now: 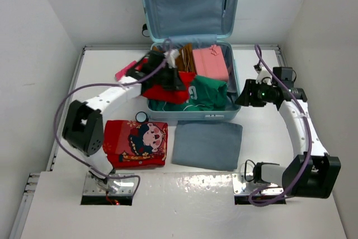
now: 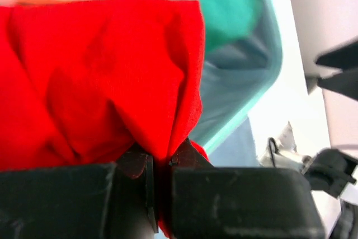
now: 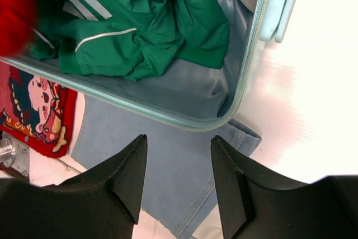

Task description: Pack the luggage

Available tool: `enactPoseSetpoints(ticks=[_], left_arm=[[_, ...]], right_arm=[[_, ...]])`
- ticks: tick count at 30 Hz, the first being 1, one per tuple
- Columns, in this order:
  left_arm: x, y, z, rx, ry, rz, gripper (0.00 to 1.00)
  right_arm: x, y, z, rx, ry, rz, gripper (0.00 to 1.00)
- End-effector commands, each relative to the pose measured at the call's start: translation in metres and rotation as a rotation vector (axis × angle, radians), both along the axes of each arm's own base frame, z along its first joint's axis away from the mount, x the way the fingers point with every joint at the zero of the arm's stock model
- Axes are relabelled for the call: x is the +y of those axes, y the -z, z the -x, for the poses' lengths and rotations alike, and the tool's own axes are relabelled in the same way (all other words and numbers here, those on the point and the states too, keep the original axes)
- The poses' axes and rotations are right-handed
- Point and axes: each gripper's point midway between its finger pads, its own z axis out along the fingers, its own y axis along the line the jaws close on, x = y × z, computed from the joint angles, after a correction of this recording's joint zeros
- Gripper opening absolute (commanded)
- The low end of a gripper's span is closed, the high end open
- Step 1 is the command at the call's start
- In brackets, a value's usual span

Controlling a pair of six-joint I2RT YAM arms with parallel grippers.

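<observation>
- The left hand point(image 2: 162, 163) is clamped shut on a fold of the red cloth point(image 2: 100, 82); the fabric is pinched between its two fingers and bunches up just ahead of them, filling most of the left wrist view.
- The luggage point(image 1: 193, 117) lies open on the table point(image 1: 263, 138) directly under that hand; its lid point(image 1: 190, 4) stands raised on the far side of the hand, the lining and a zip pocket facing out.
- The held red cloth hangs over the left half of the luggage's lower shell; whether its lower edge rests on the contents I cannot tell.
- Just to the right of the left hand, inside the shell, lies a crumpled green garment point(image 1: 208, 90) with white stripes; beyond the hand, toward the lid, sit a pink item point(image 1: 210, 62) and something brown point(image 1: 187, 57) beside it.
- The right hand point(image 3: 176, 149) has its two fingers spread apart with nothing between them; it grips nothing.
- It hovers outside the luggage, just beside the right wall near the front corner; the rounded corner of the shell is straight ahead of its fingers, the green garment further in.
- Under and ahead of the right hand a folded grey-blue cloth point(image 1: 207, 145) lies flat on the table, close against the luggage's front wall.
- To the left of that, a red cloth with a cartoon figure point(image 1: 137, 143) lies on the table, near the left arm's base and well behind the left hand.
</observation>
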Motion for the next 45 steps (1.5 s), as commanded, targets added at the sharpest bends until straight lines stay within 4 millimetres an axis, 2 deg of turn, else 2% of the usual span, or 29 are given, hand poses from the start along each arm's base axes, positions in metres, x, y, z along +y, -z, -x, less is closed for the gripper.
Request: enactPoseSetpoints(ticks=[1, 2, 4, 5, 6, 8, 10, 13, 16, 17, 19, 20, 21, 22, 24, 26, 28, 29, 30, 33, 34, 36, 37, 38, 39, 40, 43, 44, 45], left_arm=[[-0.069, -0.036, 0.004, -0.112, 0.079, 0.147, 0.00], [-0.086, -0.019, 0.006, -0.105, 0.095, 0.120, 0.00], [-0.106, -0.016, 0.001, -0.129, 0.105, 0.152, 0.00], [-0.119, -0.012, 0.007, -0.102, 0.122, 0.172, 0.00], [-0.131, 0.002, 0.004, -0.074, 0.126, 0.170, 0.00], [-0.155, 0.008, 0.013, -0.057, 0.167, 0.196, 0.00], [-0.174, 0.009, 0.009, -0.086, 0.176, 0.233, 0.00], [-0.195, 0.001, 0.014, -0.085, 0.196, 0.329, 0.00], [-0.210, 0.011, 0.006, -0.065, 0.178, 0.366, 0.00], [-0.212, 0.032, 0.002, -0.033, 0.155, 0.345, 0.00], [-0.202, 0.050, -0.021, -0.021, 0.064, 0.293, 0.00], [-0.198, 0.063, -0.024, -0.011, 0.043, 0.248, 0.00], [-0.179, 0.089, -0.035, -0.028, -0.006, 0.103, 0.01], [-0.177, 0.091, -0.036, -0.054, 0.012, 0.084, 0.01], [-0.168, 0.095, -0.036, -0.069, 0.012, 0.016, 0.50], [-0.159, 0.095, -0.033, -0.098, 0.054, -0.016, 0.83], [-0.157, 0.059, -0.028, -0.203, 0.115, 0.005, 0.90], [-0.150, 0.051, -0.024, -0.228, 0.138, 0.009, 0.97], [-0.145, 0.011, -0.020, -0.310, 0.144, 0.045, 0.99], [-0.120, -0.048, -0.021, -0.455, 0.189, 0.074, 0.99], [-0.105, -0.079, -0.012, -0.494, 0.203, 0.084, 0.99], [-0.071, -0.115, -0.010, -0.590, 0.268, 0.087, 0.99], [-0.047, -0.141, 0.003, -0.678, 0.314, 0.058, 0.99], [-0.030, -0.150, 0.008, -0.712, 0.348, 0.043, 0.99], [-0.001, -0.157, 0.008, -0.736, 0.382, 0.037, 0.99], [0.022, -0.144, 0.016, -0.675, 0.408, -0.001, 0.99], [0.099, -0.144, 0.012, -0.777, 0.484, -0.205, 0.99], [0.120, -0.117, 0.029, -0.656, 0.529, -0.253, 0.99], [0.153, -0.105, 0.024, -0.705, 0.565, -0.367, 0.99]], right_arm=[[-0.005, -0.012, 0.004, -0.045, 0.008, 0.017, 0.49], [-0.006, -0.016, 0.007, -0.062, 0.010, 0.020, 0.49], [-0.007, -0.013, 0.011, -0.053, 0.012, 0.025, 0.49], [-0.009, -0.014, 0.014, -0.059, 0.015, 0.028, 0.49], [-0.010, -0.012, 0.017, -0.052, 0.019, 0.027, 0.49], [-0.012, -0.012, 0.019, -0.055, 0.026, 0.029, 0.49], [-0.012, -0.013, 0.021, -0.057, 0.028, 0.028, 0.49], [-0.014, -0.013, 0.022, -0.059, 0.039, 0.029, 0.49], [-0.016, -0.014, 0.022, -0.069, 0.044, 0.032, 0.49], [-0.016, -0.014, 0.022, -0.066, 0.045, 0.034, 0.49], [-0.016, -0.016, 0.022, -0.070, 0.045, 0.034, 0.49], [-0.017, -0.017, 0.019, -0.081, 0.045, 0.036, 0.49], [-0.017, -0.018, 0.019, -0.078, 0.047, 0.036, 0.49], [-0.017, -0.018, 0.018, -0.077, 0.046, 0.035, 0.49], [-0.017, -0.018, 0.016, -0.079, 0.045, 0.030, 0.49], [-0.016, -0.018, 0.013, -0.078, 0.040, 0.022, 0.50], [-0.015, -0.021, 0.009, -0.089, 0.037, 0.018, 0.53], [-0.015, -0.022, 0.007, -0.095, 0.037, 0.017, 0.53], [-0.016, -0.023, 0.005, -0.106, 0.036, 0.017, 0.54], [-0.013, -0.025, 0.002, -0.128, 0.025, 0.006, 0.54], [-0.012, -0.024, 0.003, -0.127, 0.019, 0.004, 0.54], [-0.010, -0.021, 0.005, -0.136, 0.009, 0.000, 0.54], [-0.010, -0.021, 0.005, -0.154, 0.008, 0.003, 0.54], [-0.009, -0.017, 0.007, -0.141, 0.006, -0.002, 0.54], [-0.008, -0.017, 0.007, -0.147, 0.001, -0.001, 0.55], [-0.008, -0.017, 0.007, -0.149, -0.004, 0.000, 0.55], [-0.007, -0.013, 0.008, -0.141, -0.012, 0.000, 0.55], [-0.006, -0.012, 0.008, -0.138, -0.015, 0.001, 0.55], [-0.007, -0.012, 0.007, -0.139, -0.019, 0.005, 0.55]])
